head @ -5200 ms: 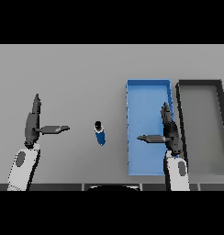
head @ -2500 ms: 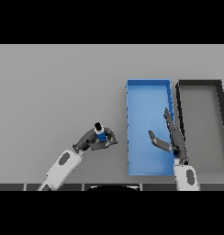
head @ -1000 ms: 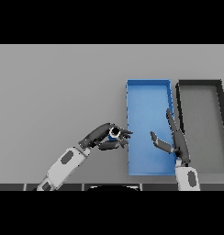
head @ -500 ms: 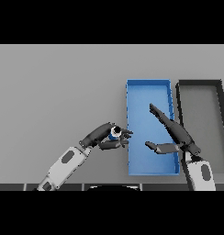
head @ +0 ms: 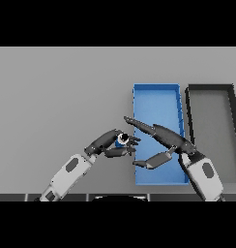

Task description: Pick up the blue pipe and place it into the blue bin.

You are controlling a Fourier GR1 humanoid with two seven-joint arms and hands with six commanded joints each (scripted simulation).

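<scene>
The blue pipe [head: 122, 140] shows its ring-shaped end between the fingers and thumb of my left hand [head: 109, 143], which is shut on it and holds it just left of the blue bin [head: 156, 94]. My right hand [head: 161, 139] is open over the blue bin, with straight fingers stretched toward the pipe and the thumb spread below. Its fingertips reach close to the pipe's upper right; I cannot tell whether they touch it.
A black bin [head: 212, 97] stands right of the blue bin, side by side with it. Grey table [head: 57, 92] spreads to the left and far side.
My right hand has swung left across the blue bin toward the pipe, fingers stretched out. My left hand has kept the pipe at the bin's left side.
</scene>
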